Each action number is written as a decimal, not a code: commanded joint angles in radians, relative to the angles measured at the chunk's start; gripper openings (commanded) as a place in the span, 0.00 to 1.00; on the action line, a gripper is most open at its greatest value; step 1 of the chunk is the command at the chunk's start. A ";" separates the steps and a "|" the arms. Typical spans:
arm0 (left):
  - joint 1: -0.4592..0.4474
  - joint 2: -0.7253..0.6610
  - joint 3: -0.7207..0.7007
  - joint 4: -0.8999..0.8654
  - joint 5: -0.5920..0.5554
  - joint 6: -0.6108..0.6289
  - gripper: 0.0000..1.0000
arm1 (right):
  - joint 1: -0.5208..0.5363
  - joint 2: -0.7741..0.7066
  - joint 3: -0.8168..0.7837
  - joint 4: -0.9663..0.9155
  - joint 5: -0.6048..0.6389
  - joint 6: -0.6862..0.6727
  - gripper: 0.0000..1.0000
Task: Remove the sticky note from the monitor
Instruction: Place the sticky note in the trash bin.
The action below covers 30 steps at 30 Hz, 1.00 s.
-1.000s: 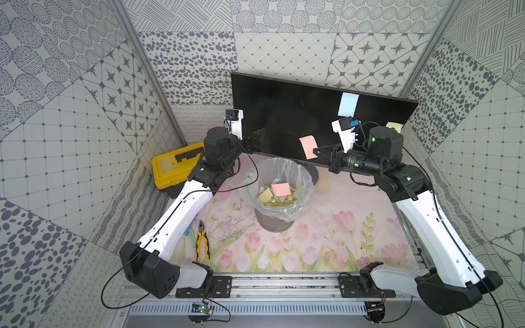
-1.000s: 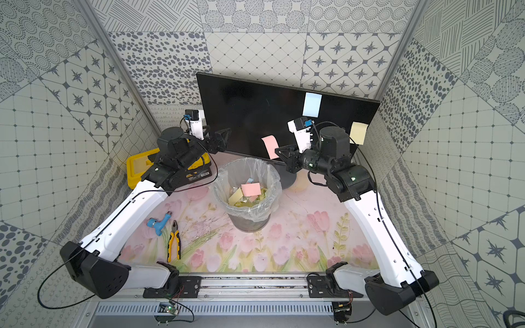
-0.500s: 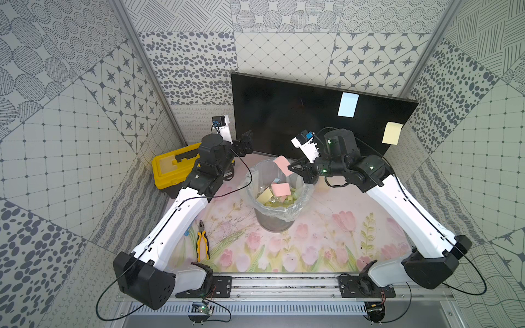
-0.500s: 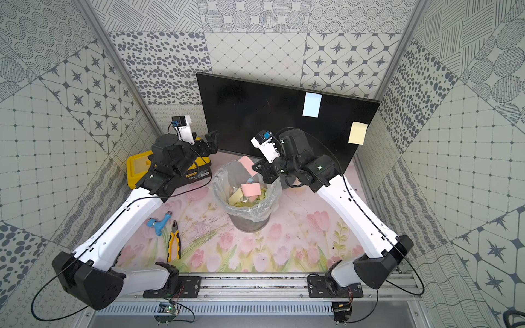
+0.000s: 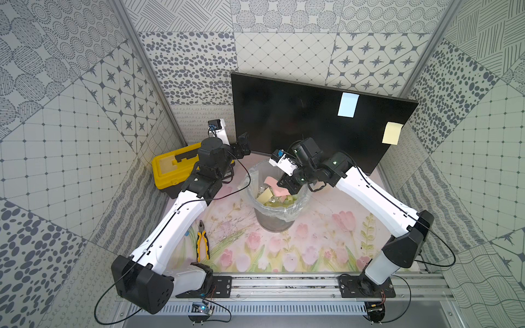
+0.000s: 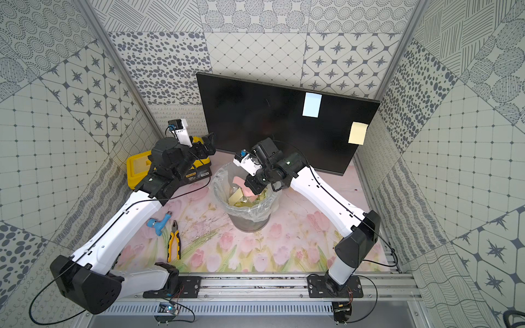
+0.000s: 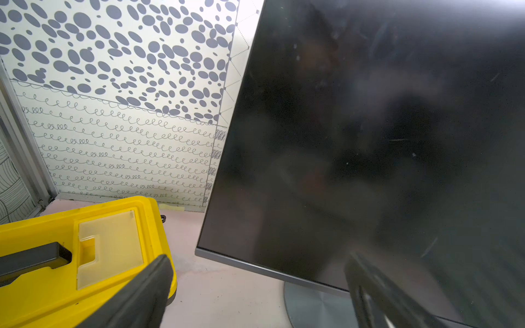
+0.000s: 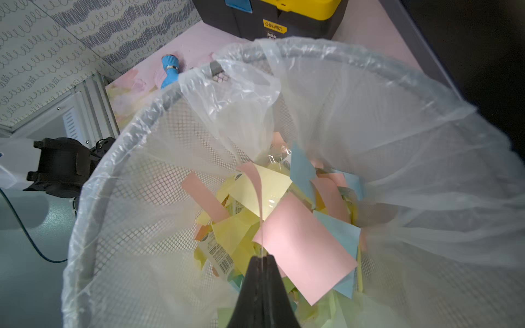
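The monitor (image 5: 284,113) (image 6: 255,113) (image 7: 369,127) stands at the back, with a blue sticky note (image 5: 348,104) (image 6: 312,104) and a yellow sticky note (image 5: 392,133) (image 6: 358,133) stuck on its right part. My right gripper (image 5: 284,184) (image 6: 250,184) (image 8: 261,257) hangs over the trash bin's mouth, shut on a pink sticky note (image 5: 271,181) (image 8: 251,176) that shows edge-on from the jaws. By the monitor's lower left corner my left gripper (image 5: 243,144) (image 6: 208,142) (image 7: 257,257) stands open, holding nothing.
The mesh trash bin (image 5: 284,215) (image 8: 119,147), lined with a clear bag, holds several pink, yellow and blue notes. A yellow toolbox (image 5: 173,167) (image 7: 56,284) sits left of the monitor. Pliers (image 5: 202,241) and a blue tool (image 6: 159,224) lie on the floral mat.
My right gripper has carried the pink note away from the screen, down and left to the bin's mouth. The left gripper has drawn back a little from the monitor.
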 commanded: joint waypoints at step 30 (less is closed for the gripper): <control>0.015 0.049 0.069 0.031 0.056 0.028 0.99 | 0.022 -0.002 0.172 -0.061 0.299 -0.098 0.92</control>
